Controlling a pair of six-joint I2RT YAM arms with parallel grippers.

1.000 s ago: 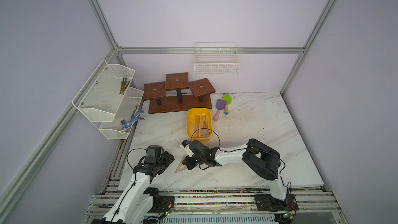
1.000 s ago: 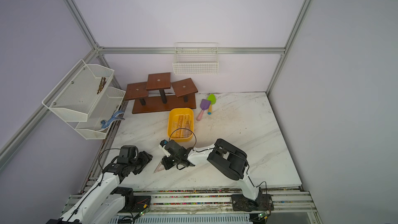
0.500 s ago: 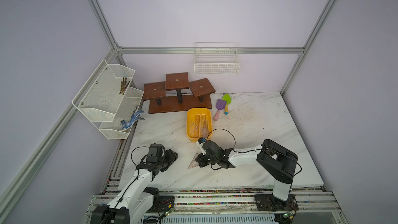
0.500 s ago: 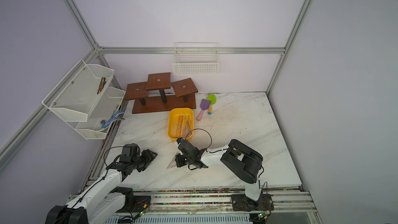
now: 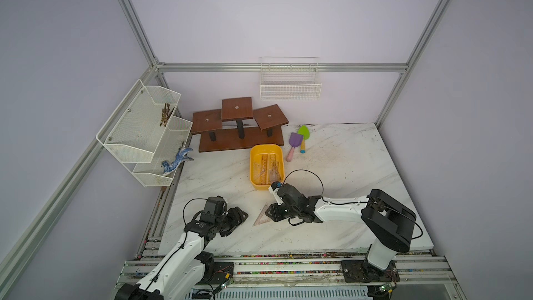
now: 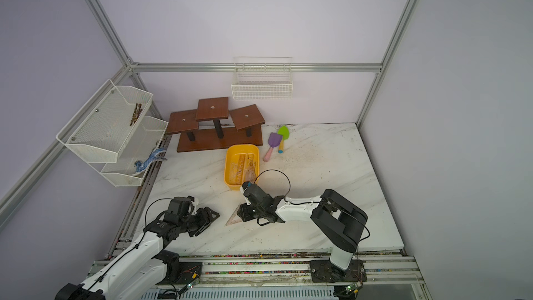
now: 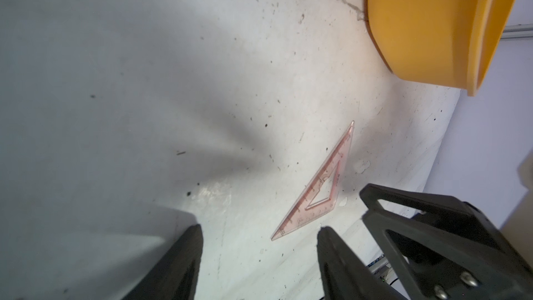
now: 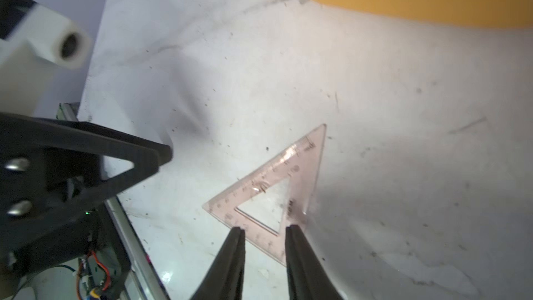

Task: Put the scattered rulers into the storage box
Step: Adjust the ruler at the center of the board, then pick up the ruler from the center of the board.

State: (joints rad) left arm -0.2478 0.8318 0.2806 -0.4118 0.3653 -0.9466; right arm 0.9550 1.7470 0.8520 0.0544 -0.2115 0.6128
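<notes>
The pinkish set square (image 8: pixel 302 163) lies flat on the marble tabletop (image 5: pixel 346 168), just ahead of the right gripper (image 8: pixel 265 227). That gripper's narrowly parted jaws straddle its near edge, gripping nothing. Its long point runs forward from them toward the yellow storage box (image 5: pixel 251 168). The left gripper (image 7: pixel 261 229), jaws wide and empty, stands farther off, so we judge the right arm better placed.

A robot lab cell: aluminium frame (image 5: pixel 282 67), plain walls (image 5: pixel 288 10), marble tabletop (image 5: pixel 346 168).
</notes>
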